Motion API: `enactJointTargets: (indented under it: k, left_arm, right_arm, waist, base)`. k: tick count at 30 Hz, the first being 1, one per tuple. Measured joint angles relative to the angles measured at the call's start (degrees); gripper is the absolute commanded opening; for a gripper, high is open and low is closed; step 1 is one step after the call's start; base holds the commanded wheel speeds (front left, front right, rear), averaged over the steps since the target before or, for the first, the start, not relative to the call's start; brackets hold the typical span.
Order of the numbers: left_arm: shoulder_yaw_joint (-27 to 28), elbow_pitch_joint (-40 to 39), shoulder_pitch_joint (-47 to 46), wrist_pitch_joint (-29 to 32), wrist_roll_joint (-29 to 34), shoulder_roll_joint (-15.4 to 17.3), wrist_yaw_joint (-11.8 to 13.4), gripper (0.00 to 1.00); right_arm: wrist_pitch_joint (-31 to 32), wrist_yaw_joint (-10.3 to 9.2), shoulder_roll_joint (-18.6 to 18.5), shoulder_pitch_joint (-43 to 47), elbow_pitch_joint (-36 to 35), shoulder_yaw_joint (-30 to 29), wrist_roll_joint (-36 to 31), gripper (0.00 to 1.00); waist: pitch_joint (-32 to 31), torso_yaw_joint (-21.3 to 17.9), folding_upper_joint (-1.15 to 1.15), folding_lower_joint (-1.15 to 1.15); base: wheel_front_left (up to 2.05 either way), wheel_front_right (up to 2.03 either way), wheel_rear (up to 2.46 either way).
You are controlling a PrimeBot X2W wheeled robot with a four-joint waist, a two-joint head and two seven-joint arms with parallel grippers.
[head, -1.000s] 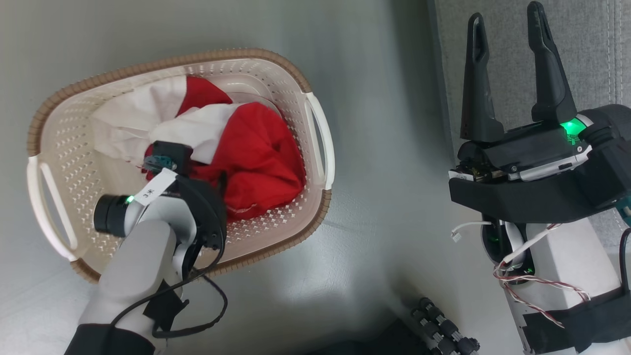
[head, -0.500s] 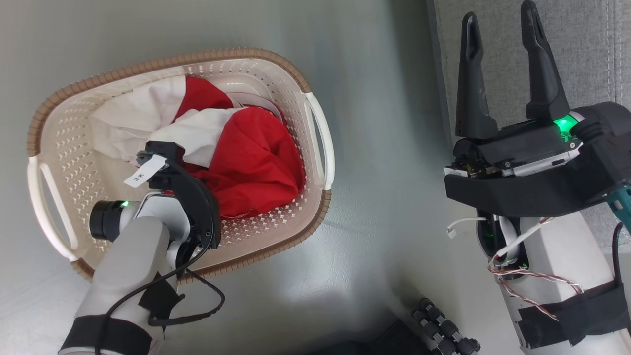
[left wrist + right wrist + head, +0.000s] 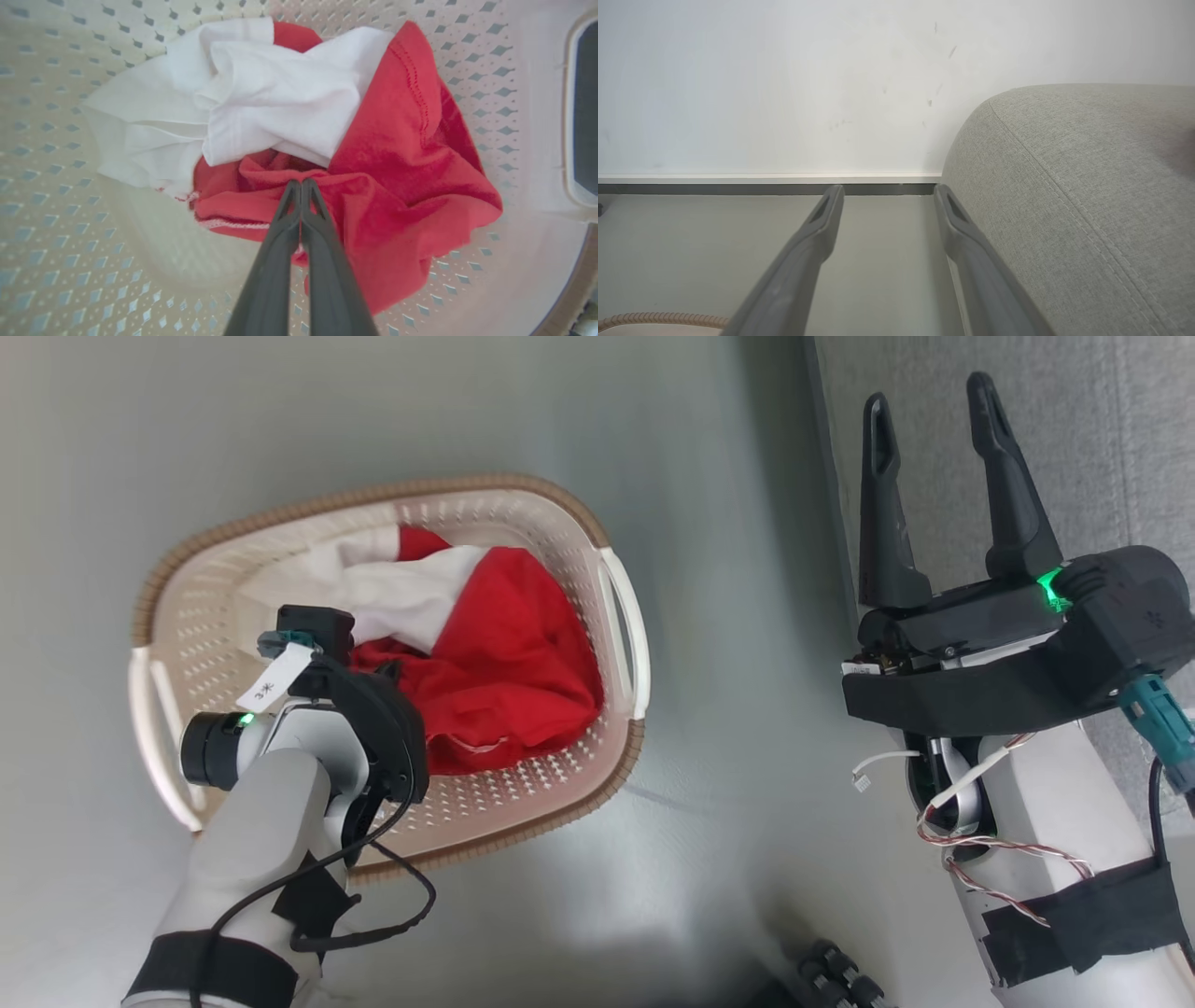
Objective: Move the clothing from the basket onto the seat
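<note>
L gripper (image 3: 300,183): fingers pressed together, no gap visible btw them. In the L wrist view the tips were clamped on a bunched fold of the red garment (image 3: 402,177), w/ creases running in toward the tips. The white piece (image 3: 280,102) lay at 11–12 o'clock from the tips, draped partly over the red. Whether it touched the fingers couldn't be told.

In the head view the L wrist sat over the basket interior, w/ a white tag (image 3: 273,679) hanging off it at 10 o'clock.

R gripper (image 3: 927,394): fingers spread well apart, empty, touching nothing. In the head view it was at 2 o'clock, tips pointing to 12, over the line where the seat (image 3: 1102,448) met the floor (image 3: 373,411). In the R wrist view the grey seat took up the 3 o'clock side, just beside one finger. A pale wall (image 3: 784,84) was at 12, and a bit of brown rim showed at 7 o'clock.

Basket (image 3: 523,793): at 9 o'clock in the head view, standing on the floor, well apart from the seat. All the clothing seen was inside it. The red lay toward the basket's 3 o'clock end and the white toward 11–12. Bare perforated bottom showed at 6 and 9. The white handles were at the 3 and 9 o'clock ends.
</note>
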Motion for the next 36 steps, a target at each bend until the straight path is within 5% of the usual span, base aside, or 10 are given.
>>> enactJointTargets:
  k: [27,36]
  left_arm:
    - [0.14,-2.7,7.46,-18.15,-0.91,-0.89,-1.93,0.0]
    - [0.43,-7.12,10.6,-20.0,-0.92,-1.08,-1.94,0.0]
  right_arm:
    - [-0.4,2.19,-2.96,6.03,10.55,0.93,-0.04,1.0]
    - [-0.4,2.54,-3.25,10.01,13.18,0.99,0.55,1.0]
  waist:
    - [-18.89,6.76,0.0,-0.01]
    - [-25.84,8.9,0.0,-0.01]
  base:
    - [0.0,0.0,0.0]
    - [0.0,0.0,0.0]
